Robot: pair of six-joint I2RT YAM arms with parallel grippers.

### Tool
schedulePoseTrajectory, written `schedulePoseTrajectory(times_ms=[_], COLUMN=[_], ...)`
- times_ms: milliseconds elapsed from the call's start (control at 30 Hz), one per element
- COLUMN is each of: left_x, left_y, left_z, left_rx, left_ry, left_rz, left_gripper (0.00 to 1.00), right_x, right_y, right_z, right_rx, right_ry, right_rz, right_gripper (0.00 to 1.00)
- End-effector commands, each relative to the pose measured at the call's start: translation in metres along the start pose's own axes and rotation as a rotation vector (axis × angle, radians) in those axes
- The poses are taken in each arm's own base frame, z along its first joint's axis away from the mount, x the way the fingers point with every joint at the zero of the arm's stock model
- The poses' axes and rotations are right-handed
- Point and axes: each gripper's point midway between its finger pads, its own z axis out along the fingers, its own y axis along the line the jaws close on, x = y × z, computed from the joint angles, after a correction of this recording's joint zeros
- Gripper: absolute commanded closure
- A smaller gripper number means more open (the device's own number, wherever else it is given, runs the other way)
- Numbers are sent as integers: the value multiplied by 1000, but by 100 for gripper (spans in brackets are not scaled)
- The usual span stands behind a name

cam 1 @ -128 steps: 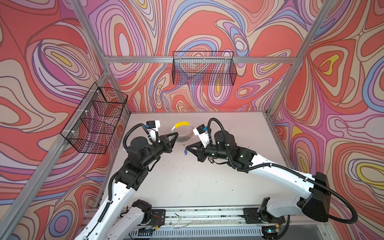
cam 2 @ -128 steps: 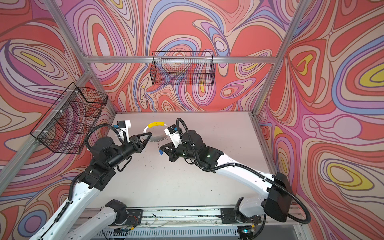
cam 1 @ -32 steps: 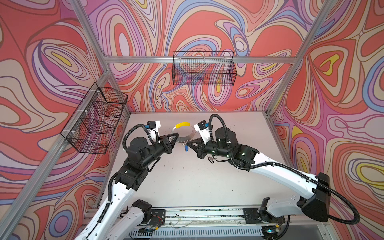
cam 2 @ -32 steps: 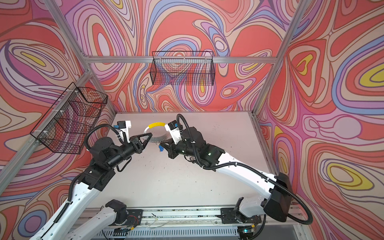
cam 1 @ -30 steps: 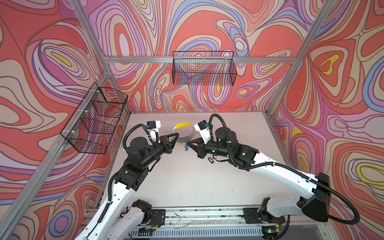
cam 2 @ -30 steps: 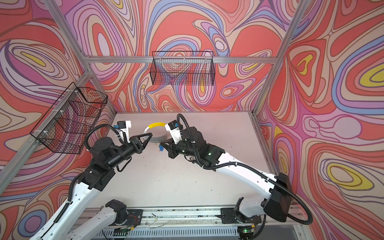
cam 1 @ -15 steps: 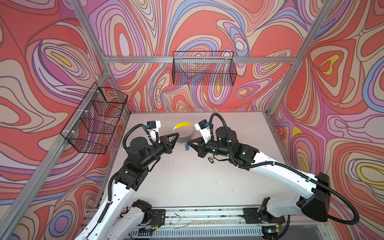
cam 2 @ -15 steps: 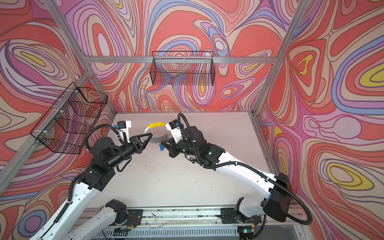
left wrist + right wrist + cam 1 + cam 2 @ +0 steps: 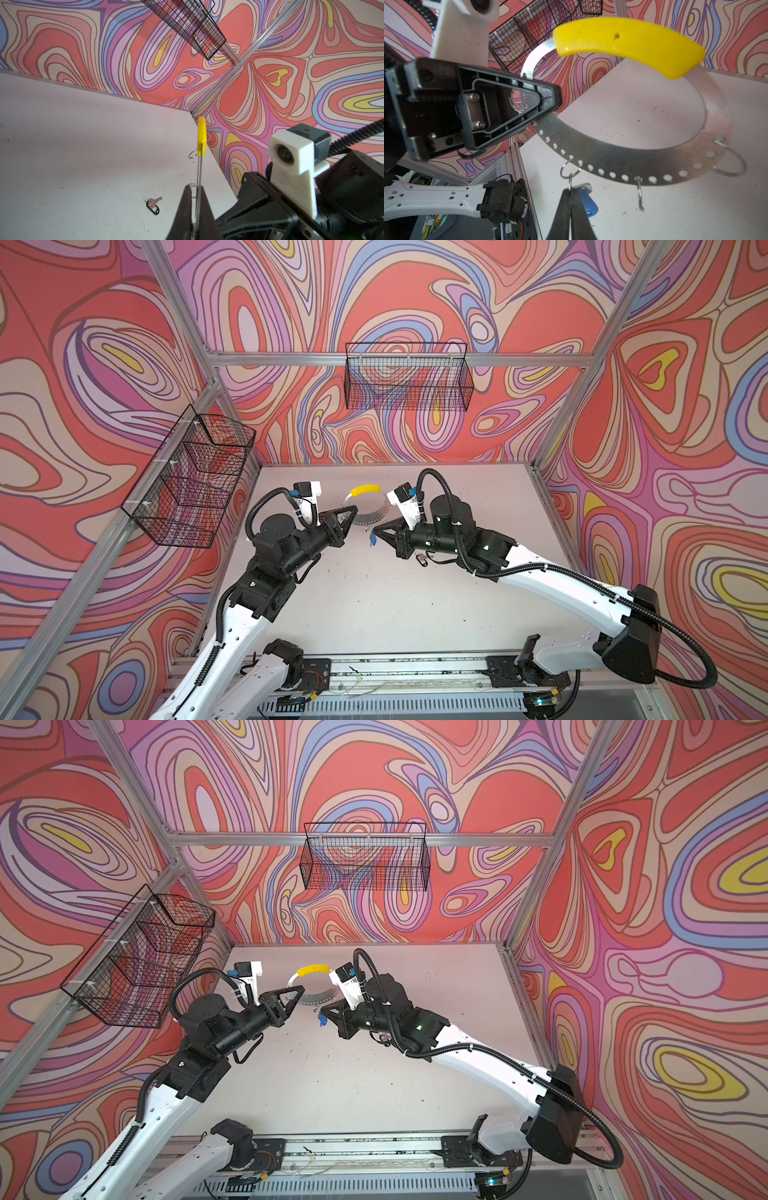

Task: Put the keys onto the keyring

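While the left tool (image 9: 352,512) is clamped on the rim of the keyring (image 9: 612,164), holding it upright above the desk (image 9: 374,605) with the yellow sleeve (image 9: 623,45) on top, the right tool (image 9: 571,200) is pinched closed on the blue-tagged key (image 9: 588,202) just beneath the ring's perforated lower arc. The key's small split ring reaches up to a wire loop (image 9: 570,169) on that arc; whether it is threaded through cannot be told. The black-tagged key (image 9: 153,205) lies flat on the desk, apart from both tools.
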Motion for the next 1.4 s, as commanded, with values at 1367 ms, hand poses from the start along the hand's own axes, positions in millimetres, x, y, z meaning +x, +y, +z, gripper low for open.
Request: schedulePoseTrajectory(times_ms=[1367], left_x=[-5], left_y=[-8], left_z=[-5], left_rx=[24], left_ry=[-23], left_rz=[0], left_gripper=[100], right_x=[-4], right_y=[-6], right_z=[5], right_rx=[89], right_ry=[-13], right_rz=[-10], right_gripper=[100])
